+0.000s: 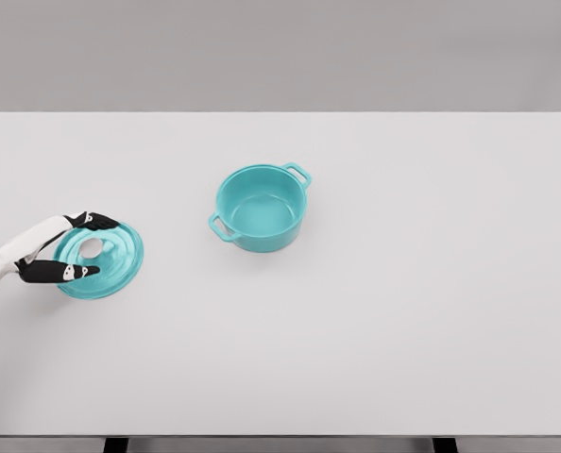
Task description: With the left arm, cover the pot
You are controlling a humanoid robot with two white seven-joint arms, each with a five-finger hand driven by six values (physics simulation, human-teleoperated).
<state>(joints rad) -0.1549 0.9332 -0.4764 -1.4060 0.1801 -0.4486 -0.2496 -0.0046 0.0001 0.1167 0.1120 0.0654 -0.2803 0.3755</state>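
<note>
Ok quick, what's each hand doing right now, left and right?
Left hand: fingers spread around the knob of the teal lid, not clearly gripping it; the lid lies on the table.
Right hand: not in view.

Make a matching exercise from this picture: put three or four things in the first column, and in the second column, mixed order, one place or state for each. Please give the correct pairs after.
Column one:
1. pot
2. lid
3. left robot hand
4. table

Column two:
A. white, carries everything else
B. near the middle of the table, uncovered and empty
C. comes in from the left edge, dark fingers on either side of the lid's knob
D. teal disc lying to the left of the pot, apart from it

Pairs: 1-B, 2-D, 3-C, 4-A
</note>
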